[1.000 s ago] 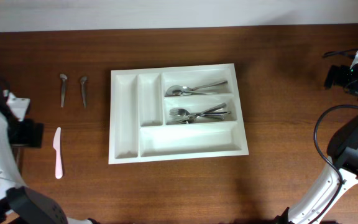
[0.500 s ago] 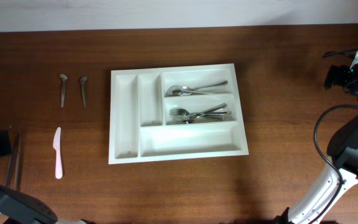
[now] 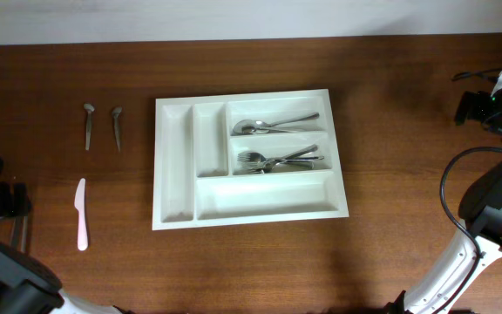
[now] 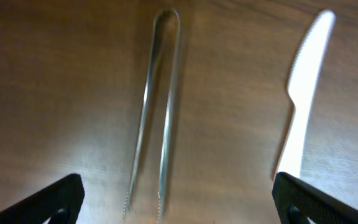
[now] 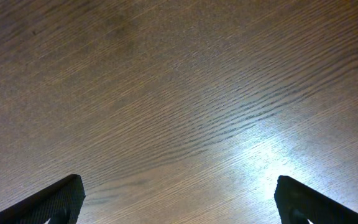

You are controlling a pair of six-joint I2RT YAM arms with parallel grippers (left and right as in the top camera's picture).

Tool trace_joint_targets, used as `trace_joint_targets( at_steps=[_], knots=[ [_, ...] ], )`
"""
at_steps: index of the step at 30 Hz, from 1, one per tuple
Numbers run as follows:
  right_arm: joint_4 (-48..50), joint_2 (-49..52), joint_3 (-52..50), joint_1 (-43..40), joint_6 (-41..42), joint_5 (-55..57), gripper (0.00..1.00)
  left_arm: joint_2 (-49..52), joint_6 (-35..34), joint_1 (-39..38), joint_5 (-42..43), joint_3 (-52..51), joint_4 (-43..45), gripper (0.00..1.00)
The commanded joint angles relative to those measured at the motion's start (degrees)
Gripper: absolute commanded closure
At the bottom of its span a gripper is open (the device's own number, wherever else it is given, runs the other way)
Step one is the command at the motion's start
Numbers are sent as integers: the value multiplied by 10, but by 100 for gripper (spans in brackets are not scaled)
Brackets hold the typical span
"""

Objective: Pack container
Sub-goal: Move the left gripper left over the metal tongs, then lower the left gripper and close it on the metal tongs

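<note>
Left gripper (image 4: 179, 202): spread fully wide and empty; it had swung back toward the near-left table edge and hung over thin silver metal tongs (image 4: 157, 112).
Pale plastic knife (image 4: 303, 93): beside the tongs, unmoved.
Right gripper (image 5: 179, 202): wide apart, empty, unchanged.
Large white five-compartment plastic cutlery tray (image 3: 177, 166): mid-table, unmoved, holding steel spoons (image 3: 273, 126) and forks (image 3: 281, 160).
Meaning: the tongs looked like the next pick; packing was unfinished.

Knife (image 3: 81, 214) and tongs (image 4: 170, 93) lie left of the container (image 3: 172, 166).

Overhead straight down; wrist cams close over table (image 3: 260, 270), L sharing knife (image 3: 81, 214).
</note>
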Motion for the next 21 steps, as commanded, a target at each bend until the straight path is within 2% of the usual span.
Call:
trace_joint_targets(
  at_steps=[1, 8, 14, 21],
  knots=[
    [2, -7, -2, 2, 5, -1, 1, 24, 14, 2, 2, 3, 15, 1],
    [1, -7, -2, 2, 5, -1, 2, 41, 17, 2, -16, 3, 14, 1],
    [1, -7, -2, 2, 5, -1, 1, 41, 63, 2, -24, 3, 18, 1],
    [2, -7, -2, 2, 5, -1, 1, 65, 58, 2, -24, 3, 22, 1]
  ],
)
